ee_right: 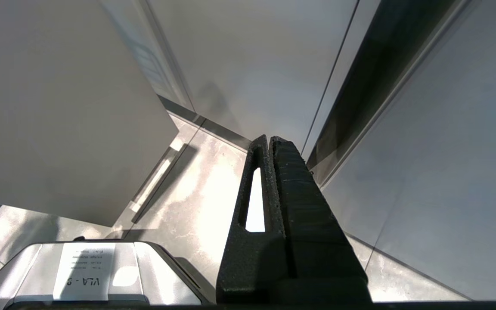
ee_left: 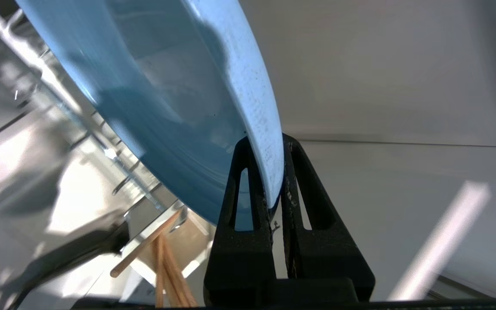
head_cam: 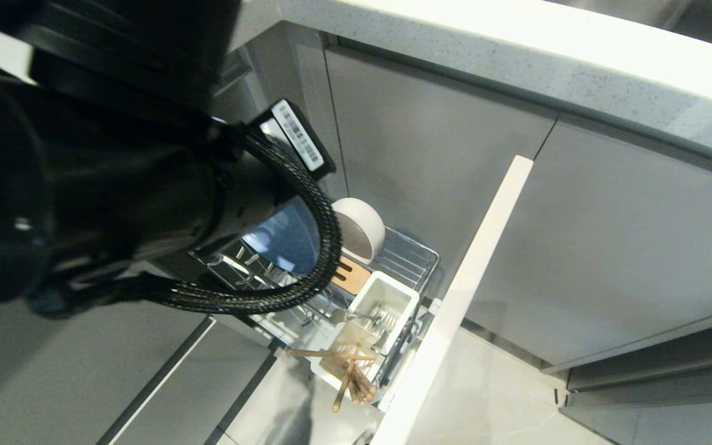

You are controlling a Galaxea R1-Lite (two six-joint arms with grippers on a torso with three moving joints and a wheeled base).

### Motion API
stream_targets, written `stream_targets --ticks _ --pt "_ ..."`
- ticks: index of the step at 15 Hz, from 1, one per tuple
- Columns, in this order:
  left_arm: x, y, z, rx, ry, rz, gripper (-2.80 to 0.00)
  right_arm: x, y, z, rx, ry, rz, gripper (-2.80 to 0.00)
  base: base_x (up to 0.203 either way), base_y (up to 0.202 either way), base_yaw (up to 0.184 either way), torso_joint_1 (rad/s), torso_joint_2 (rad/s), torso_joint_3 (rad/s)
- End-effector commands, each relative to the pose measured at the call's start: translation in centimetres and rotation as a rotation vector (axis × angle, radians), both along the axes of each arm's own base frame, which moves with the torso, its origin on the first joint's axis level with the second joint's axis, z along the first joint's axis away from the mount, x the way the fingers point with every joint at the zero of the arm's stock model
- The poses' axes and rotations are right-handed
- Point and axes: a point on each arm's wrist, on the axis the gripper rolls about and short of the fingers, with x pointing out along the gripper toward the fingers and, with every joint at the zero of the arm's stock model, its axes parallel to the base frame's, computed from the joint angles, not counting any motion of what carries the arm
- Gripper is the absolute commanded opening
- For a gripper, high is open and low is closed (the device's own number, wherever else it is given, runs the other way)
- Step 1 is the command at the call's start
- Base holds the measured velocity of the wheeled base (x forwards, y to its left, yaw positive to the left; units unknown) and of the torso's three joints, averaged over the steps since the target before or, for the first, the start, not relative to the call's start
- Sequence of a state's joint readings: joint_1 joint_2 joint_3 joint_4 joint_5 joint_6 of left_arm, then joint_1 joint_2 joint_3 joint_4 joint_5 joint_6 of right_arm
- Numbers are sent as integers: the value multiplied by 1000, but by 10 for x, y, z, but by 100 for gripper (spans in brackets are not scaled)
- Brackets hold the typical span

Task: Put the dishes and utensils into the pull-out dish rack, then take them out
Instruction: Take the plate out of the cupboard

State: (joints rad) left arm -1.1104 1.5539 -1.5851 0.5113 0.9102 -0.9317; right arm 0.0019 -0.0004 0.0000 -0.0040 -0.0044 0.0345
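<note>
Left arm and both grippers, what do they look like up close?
The left arm is glossy black, with a braided black cable looping off it and a white barcode label. The left gripper and right gripper have matte black, textured, wedge-shaped fingers with long slots.

Your black left arm (head_cam: 84,185) hid most of the flat light-blue plate (head_cam: 285,238) and chrome wire rack (head_cam: 405,256); cutlery in the white cup (head_cam: 384,303) was too small to tell.

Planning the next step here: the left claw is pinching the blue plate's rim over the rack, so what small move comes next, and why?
Probably lift the light-blue plate straight up a little. The left claw is shut on its rim, and the plate's lower edge sits close to the pull-out dish rack's wires, so it should clear them before swinging away.
</note>
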Motion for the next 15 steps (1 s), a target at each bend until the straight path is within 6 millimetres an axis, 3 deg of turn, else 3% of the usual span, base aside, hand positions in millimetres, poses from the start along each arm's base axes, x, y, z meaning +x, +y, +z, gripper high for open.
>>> stream_targets --ticks 1,7,11,15 --pt "-22 33 29 -75 -75 -46 -280 0 0 0 1 -3 1 -280 0 0 0 0 0 0" --pt "-67 107 64 -93 -270 -343 -280 0 0 0 0 -3 1 -280 0 0 0 0 0 0" --pt "-90 153 67 -63 -411 -564 -280 0 0 0 0 -3 0 -280 0 0 0 0 0 0" --pt "-106 186 69 -62 -519 -649 -280 0 0 0 0 -3 1 -280 0 0 0 0 0 0"
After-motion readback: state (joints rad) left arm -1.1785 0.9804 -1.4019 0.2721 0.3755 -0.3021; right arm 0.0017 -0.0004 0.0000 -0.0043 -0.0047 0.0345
